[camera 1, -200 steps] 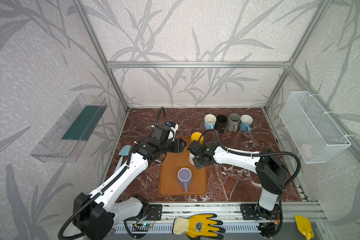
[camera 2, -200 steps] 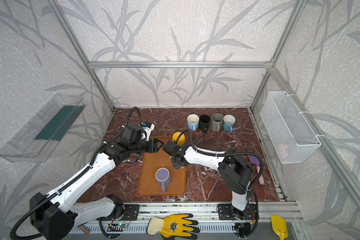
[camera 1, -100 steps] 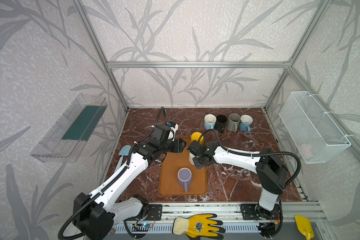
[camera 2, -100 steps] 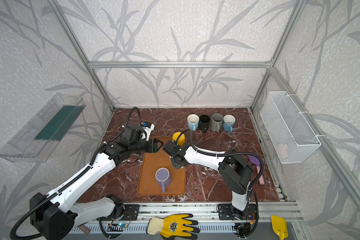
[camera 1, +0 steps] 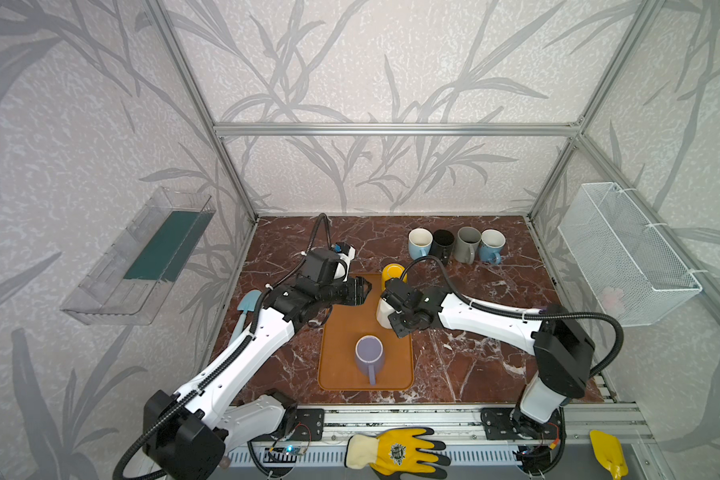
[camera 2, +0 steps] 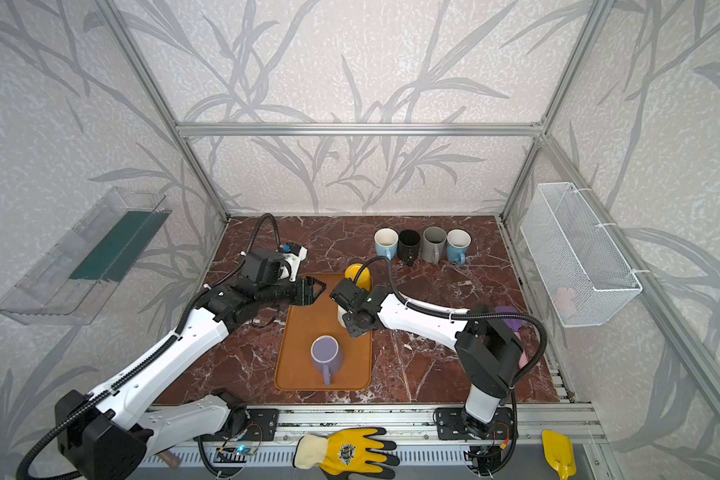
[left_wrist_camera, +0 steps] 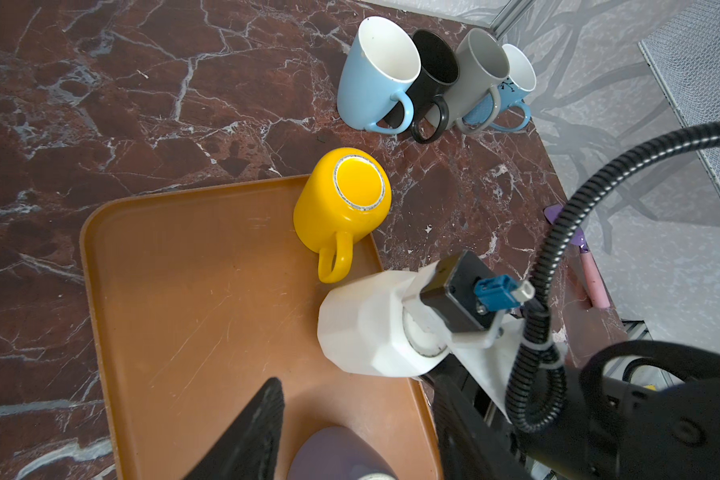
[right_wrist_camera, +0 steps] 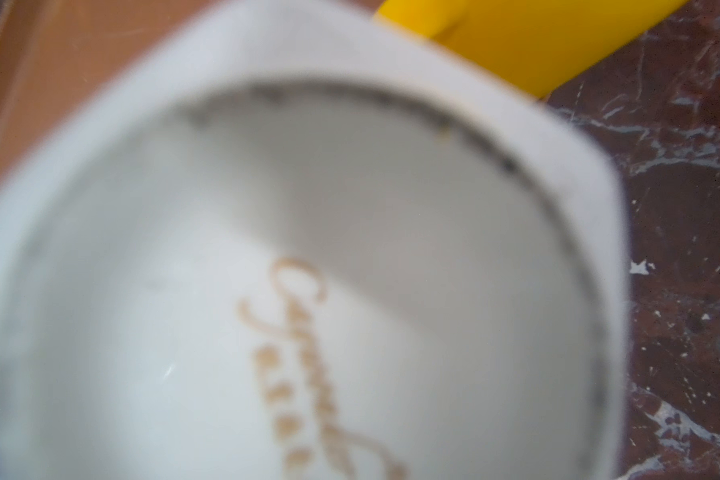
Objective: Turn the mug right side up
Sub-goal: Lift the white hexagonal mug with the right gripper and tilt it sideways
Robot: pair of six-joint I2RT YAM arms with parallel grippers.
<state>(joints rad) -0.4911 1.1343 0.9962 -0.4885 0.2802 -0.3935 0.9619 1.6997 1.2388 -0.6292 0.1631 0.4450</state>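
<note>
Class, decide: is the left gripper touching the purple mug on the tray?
Apart. In both top views, bare tray separates the left gripper from the purple mug.

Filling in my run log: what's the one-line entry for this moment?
left gripper: open, empty, over tray | right gripper: shut, at upside-down white mug | yellow mug: upside down | purple mug: upright
</note>
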